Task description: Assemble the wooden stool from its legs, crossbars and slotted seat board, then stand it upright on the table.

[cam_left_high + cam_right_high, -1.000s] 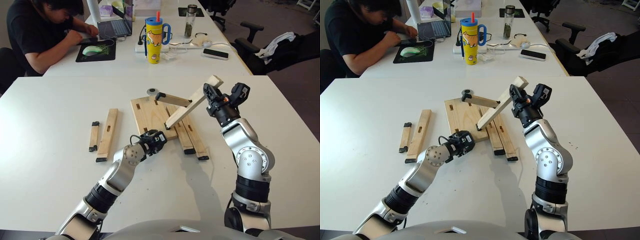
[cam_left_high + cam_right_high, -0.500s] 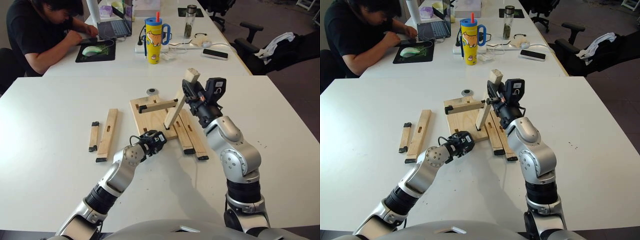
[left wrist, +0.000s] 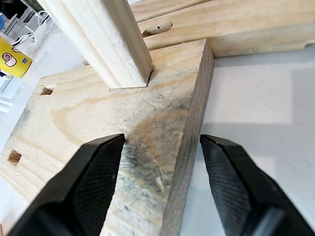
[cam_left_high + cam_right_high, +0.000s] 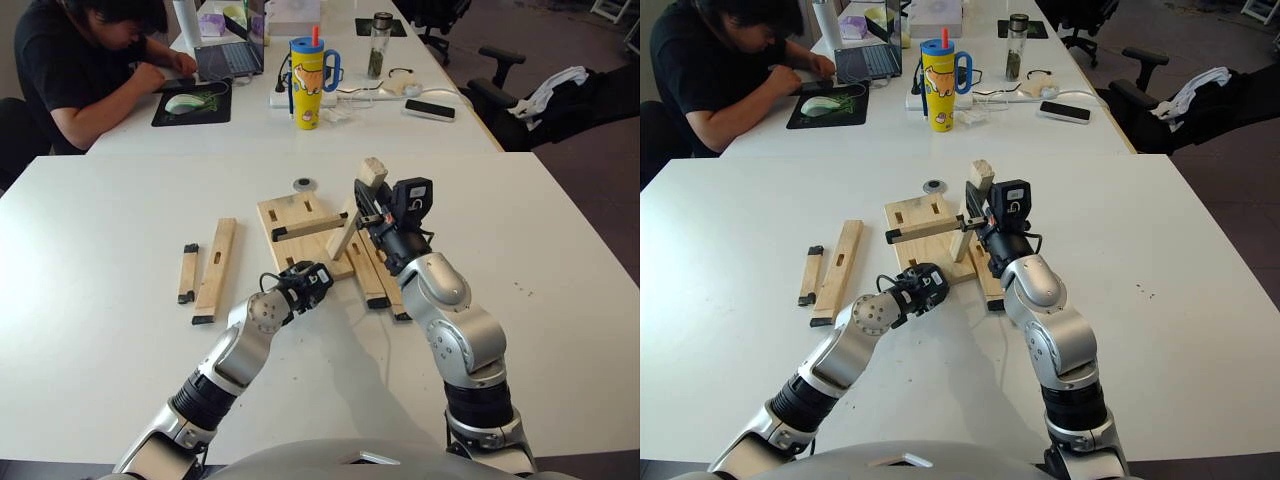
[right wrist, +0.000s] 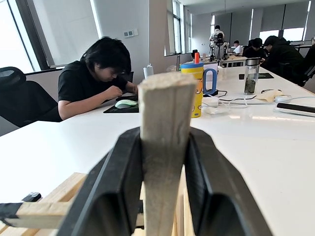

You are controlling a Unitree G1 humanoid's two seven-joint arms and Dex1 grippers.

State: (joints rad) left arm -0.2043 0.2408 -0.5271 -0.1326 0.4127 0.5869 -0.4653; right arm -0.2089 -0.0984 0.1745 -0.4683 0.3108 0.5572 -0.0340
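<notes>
Leg (image 4: pixel 344 238) — pale wood, crossbar (image 4: pixel 310 227) attached — stands tilted.

Seat board (image 3: pixel 98 115) & leg (image 5: pixel 165 147): unfin. rough wood; table (image 4: pixel 100 220) smooth

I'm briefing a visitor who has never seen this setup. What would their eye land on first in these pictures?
Most striking is the wooden leg, gripped by the right end effector and standing tilted on the seat board at the middle of the table, a crossbar jutting from it toward the robot's left. The left end effector sits open at the board's near edge, and two loose wooden pieces lie flat farther left.
</notes>
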